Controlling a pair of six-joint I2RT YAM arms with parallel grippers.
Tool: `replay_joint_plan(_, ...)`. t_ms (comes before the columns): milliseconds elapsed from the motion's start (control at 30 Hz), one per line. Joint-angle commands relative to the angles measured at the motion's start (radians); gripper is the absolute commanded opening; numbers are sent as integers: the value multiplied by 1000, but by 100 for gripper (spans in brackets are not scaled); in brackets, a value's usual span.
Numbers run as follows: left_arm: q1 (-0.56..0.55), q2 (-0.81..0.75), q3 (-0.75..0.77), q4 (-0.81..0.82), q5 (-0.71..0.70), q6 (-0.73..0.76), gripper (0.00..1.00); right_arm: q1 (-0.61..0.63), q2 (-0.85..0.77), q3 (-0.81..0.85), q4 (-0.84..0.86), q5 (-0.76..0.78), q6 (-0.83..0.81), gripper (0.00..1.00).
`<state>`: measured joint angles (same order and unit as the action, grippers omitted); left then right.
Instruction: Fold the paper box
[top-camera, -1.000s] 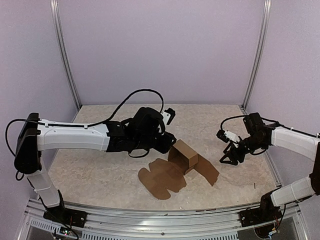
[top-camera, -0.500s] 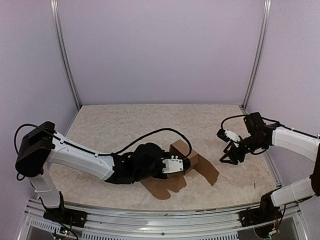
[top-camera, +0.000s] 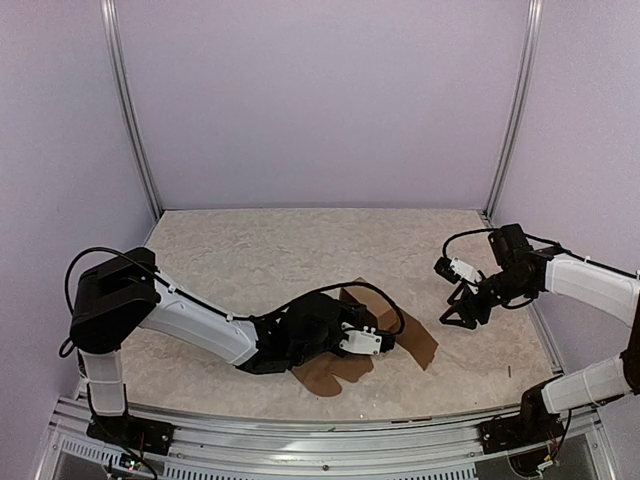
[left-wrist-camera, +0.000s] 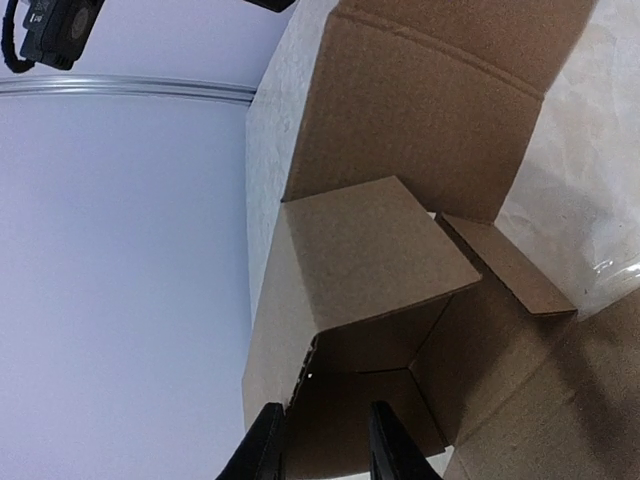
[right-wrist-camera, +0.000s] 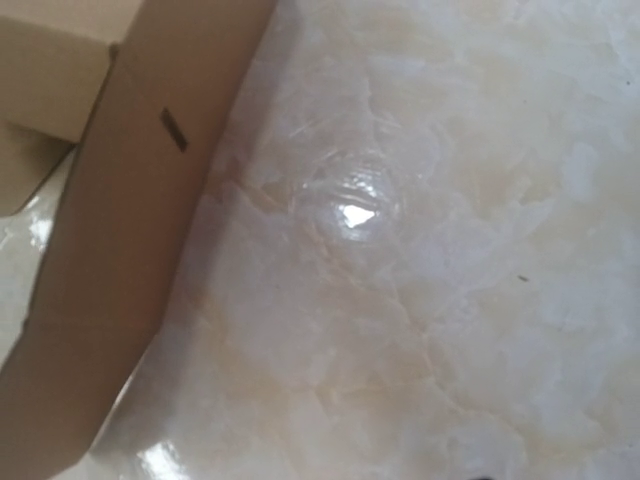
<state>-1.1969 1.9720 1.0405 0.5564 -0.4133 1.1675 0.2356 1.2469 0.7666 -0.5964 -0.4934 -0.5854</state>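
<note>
The paper box (top-camera: 362, 300) is brown cardboard, partly folded, with an upright square section in mid-table. One flat flap (top-camera: 418, 346) lies to its right and rounded flaps (top-camera: 328, 378) in front. My left gripper (top-camera: 383, 338) lies low against the box's near side. In the left wrist view its open fingers (left-wrist-camera: 325, 450) straddle the edge of a standing wall of the box (left-wrist-camera: 370, 250), one finger (left-wrist-camera: 262, 448) outside and the other over the hollow inside. My right gripper (top-camera: 455, 318) hovers just right of the flat flap, looks open and holds nothing. Its fingers are out of the right wrist view, which shows a box panel (right-wrist-camera: 130, 250).
The table top (top-camera: 230, 260) is pale marbled stone, glossy with glare (right-wrist-camera: 352, 212). Lilac walls and two metal posts (top-camera: 130, 110) close off the back and sides. The left arm's black cable (top-camera: 300, 295) loops over the box area.
My left arm turned its wrist at the box and dropped low, bringing its fingers to the box wall. The right arm has not moved.
</note>
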Motion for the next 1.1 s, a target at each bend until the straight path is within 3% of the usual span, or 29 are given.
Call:
replay_joint_plan(0,23,37,19,95,-25,106,27,13,-10,-4,-9,-11,1,62)
replay_joint_plan(200,58,109,2,347,-45,249,25,13,-3,-3,-5,-18,1,62)
replay_joint_plan(333,87,144,0,410,-33,291,25,14,-2,-3,-11,-20,0,62)
replay_joint_plan(467,111,138,-8,412,-17,282,25,14,-6,-4,-12,-19,-2,62)
replay_joint_plan(733,114,159,20,437,-15,310,11,13,-6,-4,-9,-25,1,61)
replay_joint_plan(1067,89,141,36,367,-76,284,3,13,-6,7,-12,-44,9,61)
